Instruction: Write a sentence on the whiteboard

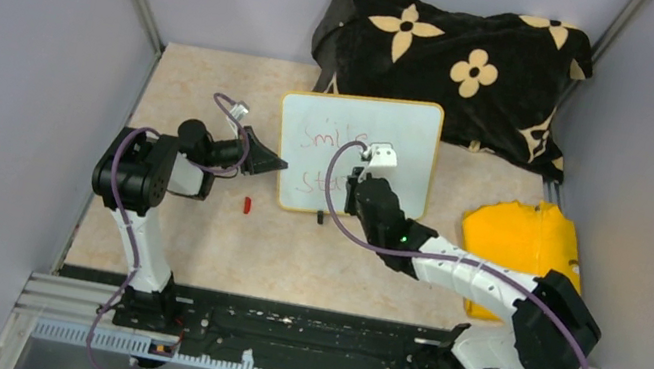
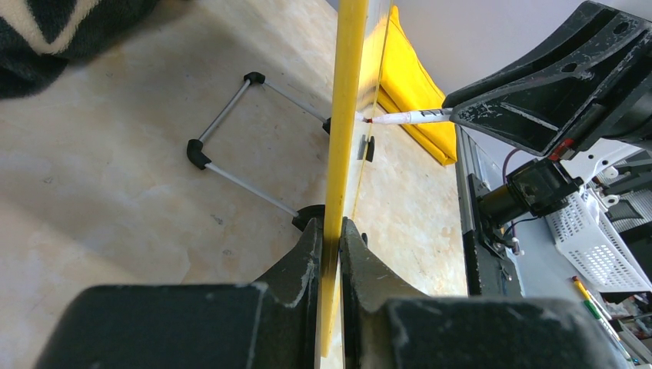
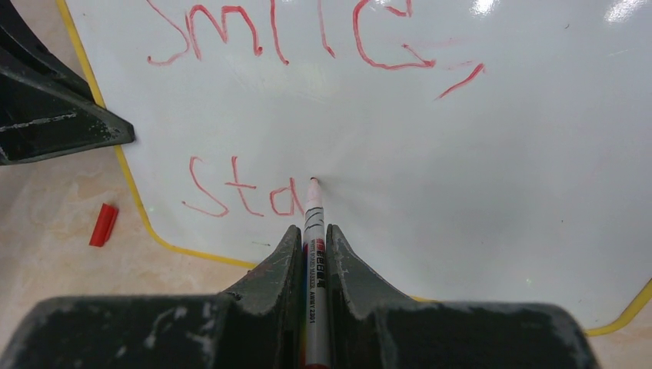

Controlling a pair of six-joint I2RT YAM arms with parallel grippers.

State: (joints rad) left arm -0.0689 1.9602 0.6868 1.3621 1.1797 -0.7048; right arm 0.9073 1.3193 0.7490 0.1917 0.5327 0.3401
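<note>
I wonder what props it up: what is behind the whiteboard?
Behind the whiteboard, the left wrist view shows a wire stand with black corners resting on the table. Where it joins the board is hidden by the yellow frame and the left hand gripping that edge.

Sentence (image 1: pixel 326 136) partly behind right arm (image 1: pixel 460 269)

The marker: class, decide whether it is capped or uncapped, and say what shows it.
Uncapped: the marker's bare tip touches the whiteboard; a red cap lies beside the board.
</note>
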